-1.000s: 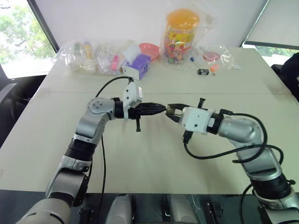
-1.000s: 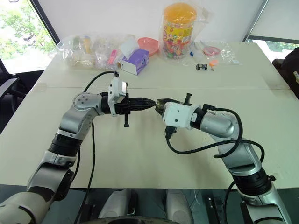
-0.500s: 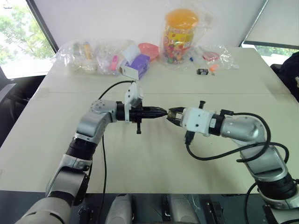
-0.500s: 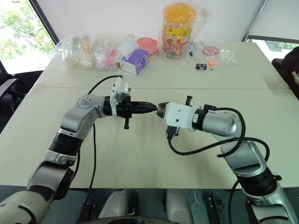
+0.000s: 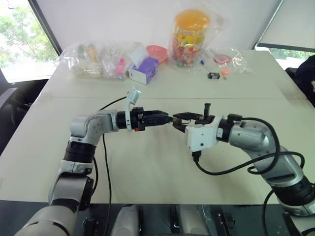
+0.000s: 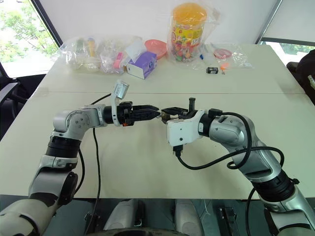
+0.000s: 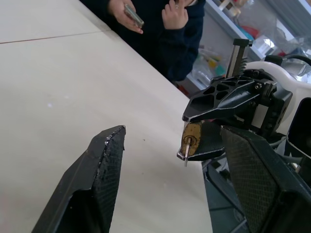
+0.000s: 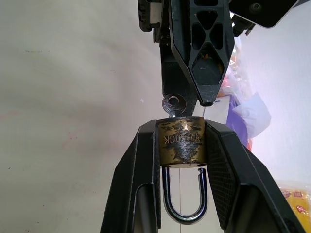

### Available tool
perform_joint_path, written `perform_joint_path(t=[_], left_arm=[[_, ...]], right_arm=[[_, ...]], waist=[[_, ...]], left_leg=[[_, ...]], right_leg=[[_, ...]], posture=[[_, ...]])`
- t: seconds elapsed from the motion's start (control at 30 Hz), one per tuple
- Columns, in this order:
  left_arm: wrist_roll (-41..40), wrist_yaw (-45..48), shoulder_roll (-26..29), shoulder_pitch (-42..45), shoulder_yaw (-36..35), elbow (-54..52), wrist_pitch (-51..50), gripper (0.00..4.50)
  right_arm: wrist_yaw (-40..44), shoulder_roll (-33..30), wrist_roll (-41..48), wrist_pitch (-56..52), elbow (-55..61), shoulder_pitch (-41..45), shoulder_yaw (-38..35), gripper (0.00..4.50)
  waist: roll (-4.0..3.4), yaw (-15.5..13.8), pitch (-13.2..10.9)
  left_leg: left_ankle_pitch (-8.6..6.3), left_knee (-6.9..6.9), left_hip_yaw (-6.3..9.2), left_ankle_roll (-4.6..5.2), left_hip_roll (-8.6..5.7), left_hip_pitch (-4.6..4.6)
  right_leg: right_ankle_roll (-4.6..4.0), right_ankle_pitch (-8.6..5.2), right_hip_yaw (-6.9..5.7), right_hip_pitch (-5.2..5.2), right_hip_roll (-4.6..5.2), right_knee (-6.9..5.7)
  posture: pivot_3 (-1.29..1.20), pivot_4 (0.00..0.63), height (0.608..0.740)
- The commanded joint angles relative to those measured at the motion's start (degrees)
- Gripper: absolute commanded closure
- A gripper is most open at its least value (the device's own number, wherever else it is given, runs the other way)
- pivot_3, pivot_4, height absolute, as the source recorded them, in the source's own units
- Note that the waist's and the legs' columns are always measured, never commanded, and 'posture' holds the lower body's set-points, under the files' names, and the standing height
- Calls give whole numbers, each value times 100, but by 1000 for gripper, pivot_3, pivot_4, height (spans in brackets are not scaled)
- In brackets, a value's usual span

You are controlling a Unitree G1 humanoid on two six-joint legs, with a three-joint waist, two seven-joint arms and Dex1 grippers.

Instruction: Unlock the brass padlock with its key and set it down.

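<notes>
My right gripper (image 8: 181, 127) is shut on the brass padlock (image 8: 181, 143), squeezing its gold body between both fingers above the table (image 5: 147, 167). The silvery loop (image 8: 182, 208) points back toward the wrist. A small silver key (image 8: 172, 105) sticks out of the padlock's keyhole, also visible as the key (image 7: 186, 150) under the padlock (image 7: 192, 136). My left gripper (image 5: 167, 119) faces the right gripper (image 5: 178, 118) tip to tip at mid-table. Its fingers (image 7: 109, 155) are spread wide and open, a little short of the key and touching nothing.
Along the table's far edge lie clear plastic bags of small items (image 5: 93, 59), a purple box (image 5: 144, 70), a candy jar with an orange lid (image 5: 191, 37) and a small black object (image 5: 213, 75). A person's hands (image 7: 127, 9) show beyond the table edge.
My left gripper has rolled at the wrist and opened, letting go of the key, which stays in the padlock. The right gripper has rolled a little, still gripping the padlock.
</notes>
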State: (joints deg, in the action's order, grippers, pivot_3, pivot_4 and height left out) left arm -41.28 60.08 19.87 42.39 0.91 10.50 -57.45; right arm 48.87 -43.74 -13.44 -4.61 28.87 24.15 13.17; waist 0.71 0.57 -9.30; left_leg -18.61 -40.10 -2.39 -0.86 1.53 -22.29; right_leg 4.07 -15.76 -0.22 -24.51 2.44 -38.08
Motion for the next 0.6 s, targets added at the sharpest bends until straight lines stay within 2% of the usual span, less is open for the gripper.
perform_joint_path(t=[0.03, 0.3, 0.33, 0.37, 0.53, 0.6], left_arm=[[-6, -13, -98, 50, 64, -224, 142, 1176], [202, -56, -232, 60, 268, -197, 384, 1176], [218, -63, -245, 66, 271, -178, 413, 1689], [250, -69, -264, 70, 291, -160, 452, 1957], [334, -103, -349, 89, 308, -88, 559, 4426], [338, -110, -362, 100, 287, -65, 571, 4472]], right_arm=[[-18, 19, -11, 71, 95, 101, -102, 3772], [-15, 31, -28, 70, 66, 175, -93, 3772], [-17, 33, -28, 68, 64, 183, -93, 3772], [-19, 32, -30, 67, 63, 187, -94, 3772], [-12, 42, -37, 50, 77, 185, -106, 3772], [-6, 39, -42, 51, 86, 176, -109, 3772]], waist=[[0, 1, 0], [0, 2, 0], [0, 2, 0], [0, 2, 0], [0, 1, 0], [0, 2, 0]], left_leg=[[0, 0, 0, 0, 0, 0], [-1, 0, -1, 1, 0, 0], [-1, 0, -1, 1, 0, 0], [-1, 0, -1, 1, 0, 0], [-1, 0, -2, 1, -1, 0], [-1, 0, -2, 2, -1, 0]], right_leg=[[0, 0, 0, 0, 0, 0], [0, 0, 1, 0, 0, 0], [0, 0, 0, 0, 0, 0], [0, 0, 0, 0, -1, 0], [0, 0, 1, 0, 1, 0], [0, 0, 1, 0, 0, 0]], posture=[[0, 150, 740], [0, 150, 740], [0, 150, 740], [0, 150, 740], [0, 150, 740], [0, 150, 740]])
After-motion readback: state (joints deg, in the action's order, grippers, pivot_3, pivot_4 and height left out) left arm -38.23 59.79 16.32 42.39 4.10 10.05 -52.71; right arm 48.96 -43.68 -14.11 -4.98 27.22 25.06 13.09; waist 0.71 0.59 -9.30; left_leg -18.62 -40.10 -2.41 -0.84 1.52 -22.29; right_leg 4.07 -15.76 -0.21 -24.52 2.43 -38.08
